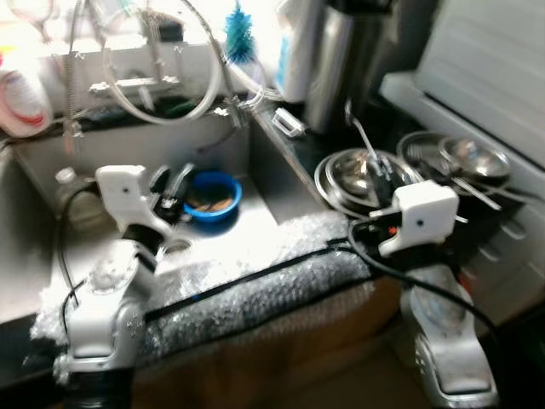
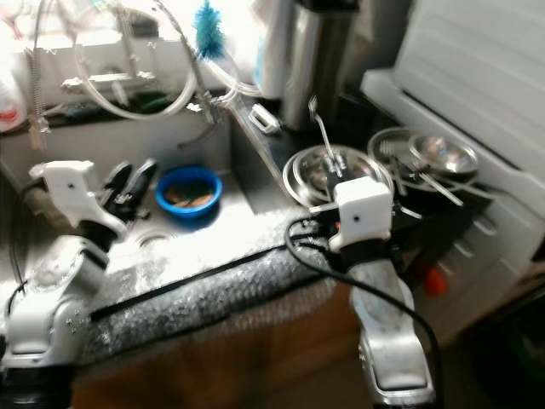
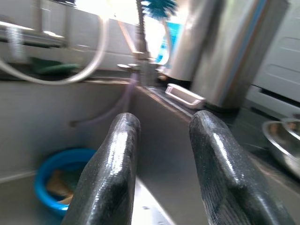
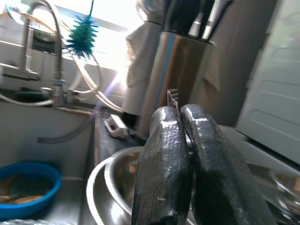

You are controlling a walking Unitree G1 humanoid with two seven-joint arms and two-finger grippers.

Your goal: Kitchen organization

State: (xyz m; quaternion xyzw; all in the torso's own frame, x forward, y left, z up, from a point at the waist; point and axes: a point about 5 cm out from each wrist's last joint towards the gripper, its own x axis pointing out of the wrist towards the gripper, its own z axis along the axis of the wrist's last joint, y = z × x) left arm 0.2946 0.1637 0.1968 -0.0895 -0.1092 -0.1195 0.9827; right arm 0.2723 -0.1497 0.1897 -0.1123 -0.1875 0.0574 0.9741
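left pincer (image 3: 161, 154) parted | over sink (image 3: 56, 117) | blue bowl (image 3: 51, 180) below

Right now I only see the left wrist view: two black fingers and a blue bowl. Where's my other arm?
Observer: Your right gripper is over the stacked steel bowls on the counter, to the right of the sink.
Operator: Is it holding something?
Observer: Yes. Its fingers are shut on a fork, which stands upright above the bowls.
Operator: What's at the front of the sink?
Observer: Bubble wrap lies over the sink's front edge, with a black cable running across it.
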